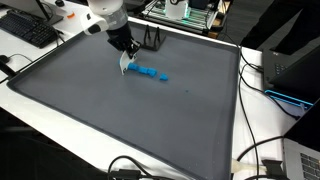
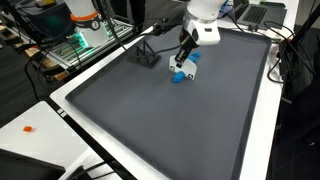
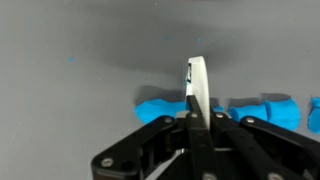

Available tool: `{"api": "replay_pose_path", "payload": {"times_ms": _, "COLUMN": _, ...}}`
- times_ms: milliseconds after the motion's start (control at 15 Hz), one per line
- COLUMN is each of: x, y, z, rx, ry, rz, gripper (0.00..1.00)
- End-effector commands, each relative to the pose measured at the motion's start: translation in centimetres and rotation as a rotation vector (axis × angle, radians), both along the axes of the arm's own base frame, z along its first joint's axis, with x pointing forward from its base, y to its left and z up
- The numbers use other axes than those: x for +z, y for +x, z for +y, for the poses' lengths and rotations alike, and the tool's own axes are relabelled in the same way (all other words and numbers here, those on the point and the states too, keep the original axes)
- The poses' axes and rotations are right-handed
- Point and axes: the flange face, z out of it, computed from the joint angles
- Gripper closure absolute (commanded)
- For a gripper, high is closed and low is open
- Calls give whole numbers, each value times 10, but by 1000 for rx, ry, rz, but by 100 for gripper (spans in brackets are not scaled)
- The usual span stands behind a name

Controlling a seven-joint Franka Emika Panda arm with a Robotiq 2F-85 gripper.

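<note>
My gripper (image 1: 124, 57) is shut on a thin white flat piece (image 3: 197, 85), which stands upright between the fingers (image 3: 197, 120) in the wrist view. The piece (image 1: 124, 66) reaches down to the grey mat, at the near end of a row of bright blue pieces (image 1: 152, 73). In the wrist view the blue pieces (image 3: 160, 105) lie right behind the white piece, running to the right edge. In an exterior view the gripper (image 2: 184, 55) sits over the blue pieces (image 2: 180, 76).
A large dark grey mat (image 1: 120, 120) covers the white table. A black wire stand (image 2: 146, 55) sits near the mat's far edge. A keyboard (image 1: 28, 30), cables and electronics lie around the table's edges. An orange dot (image 2: 29, 128) lies on the white table edge.
</note>
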Motion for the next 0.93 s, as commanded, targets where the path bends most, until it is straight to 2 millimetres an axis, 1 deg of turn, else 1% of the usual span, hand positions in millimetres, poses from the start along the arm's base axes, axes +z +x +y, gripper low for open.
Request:
{"api": "replay_pose_path", "payload": {"times_ms": 0, "x": -20, "y": -10, "z": 4, "rx": -40, "ry": 53, "rz": 30, "gripper": 99}}
{"api": "replay_pose_path", "payload": {"times_ms": 333, "x": -15, "y": -8, "z": 4, "rx": -72, "ry": 80, "rz": 24, "gripper": 99}}
{"api": "replay_pose_path", "payload": {"times_ms": 733, "x": -4, "y": -6, "z": 0, "rx": -74, "ry": 72, "rz": 16, "gripper": 99}}
{"api": "replay_pose_path", "payload": {"times_ms": 867, "x": -6, "y": -8, "z": 1, "rx": -81, "ry": 81, "rz": 30, "gripper": 99}}
